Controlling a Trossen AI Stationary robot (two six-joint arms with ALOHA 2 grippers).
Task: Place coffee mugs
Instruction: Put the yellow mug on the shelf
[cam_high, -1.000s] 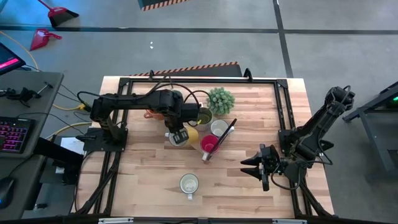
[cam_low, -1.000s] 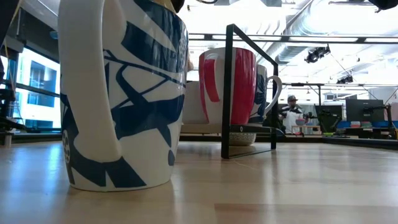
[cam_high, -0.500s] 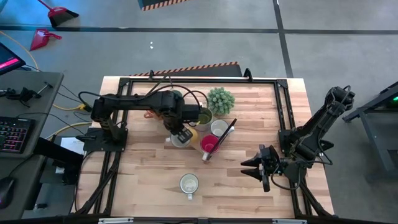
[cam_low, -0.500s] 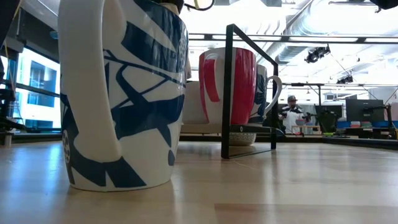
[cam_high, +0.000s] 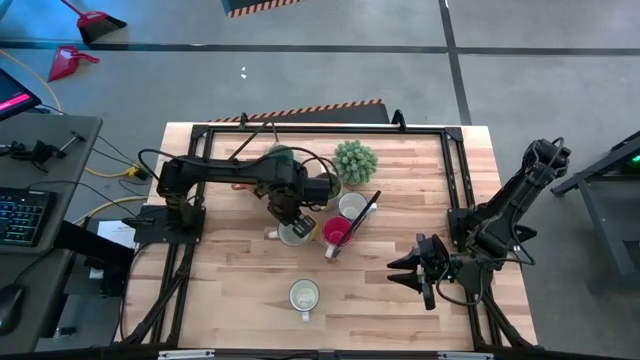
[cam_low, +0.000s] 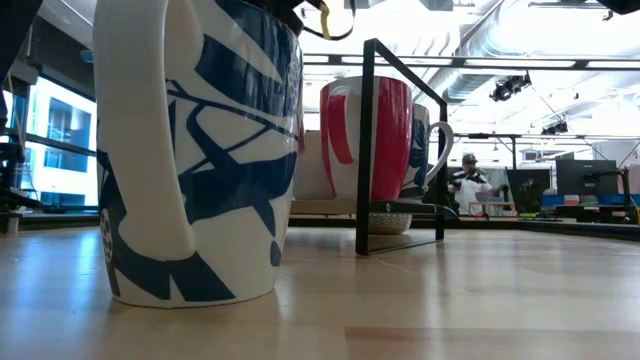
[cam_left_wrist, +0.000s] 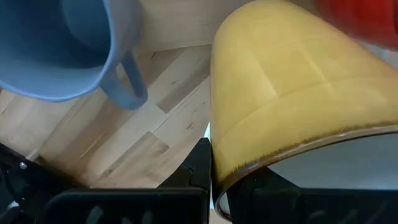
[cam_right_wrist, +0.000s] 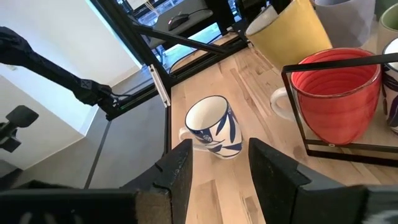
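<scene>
My left gripper (cam_high: 290, 216) is over the table's middle, shut on a yellow mug (cam_high: 293, 234), which the right wrist view shows tilted (cam_right_wrist: 289, 28). Beside it stand a red mug (cam_high: 337, 235), a white mug (cam_high: 351, 206) and a dark olive mug (cam_high: 328, 186). A blue-grey mug (cam_left_wrist: 62, 50) stands on the wood just beyond the left fingers. A white mug with blue marks (cam_high: 304, 295) stands alone near the near edge, and fills the low view (cam_low: 195, 150). My right gripper (cam_high: 405, 270) waits open at the table's right, pointing toward that mug (cam_right_wrist: 214, 127). My left gripper holds the yellow mug by its brown-edged rim (cam_left_wrist: 231, 177), with one finger (cam_left_wrist: 199, 168) on the outer wall and the other inside the mouth. The mug is tilted in the hold. It looks lifted off the table, with its mouth turned away from the red mug.
A thin black frame stand (cam_high: 352, 225) leans by the red mug (cam_right_wrist: 336, 106) and shows upright in the low view (cam_low: 368, 150). A spiky green plant (cam_high: 355, 160) stands toward the far edge. Bare wood lies between the white-and-blue mug and my right gripper.
My left gripper has carried the yellow mug a little toward the near edge. It has turned at the wrist as it went, and the mug is now tipped over further than before. My right arm has kept still.
</scene>
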